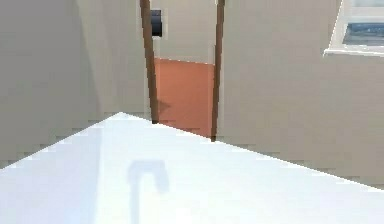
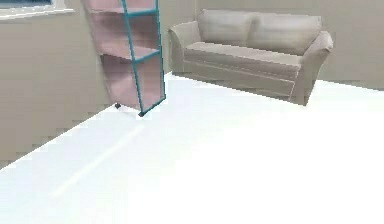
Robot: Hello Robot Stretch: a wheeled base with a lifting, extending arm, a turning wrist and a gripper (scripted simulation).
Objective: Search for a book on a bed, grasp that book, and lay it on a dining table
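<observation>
A doorway point(image 1: 185, 70) with a dark brown frame stands ahead in the forward view, and a reddish-brown floor point(image 1: 185, 95) lies beyond it. White floor point(image 1: 180, 180) spreads from the doorway toward me. In the arm side view, a beige sofa point(image 2: 250, 50) sits against the far wall.
A pink shelf unit with a teal frame point(image 2: 130, 55) stands at the arm side view's upper left, beside the sofa. A window point(image 1: 362, 28) is at the forward view's upper right. Beige walls flank the doorway. White floor point(image 2: 230, 160) lies wide before the sofa.
</observation>
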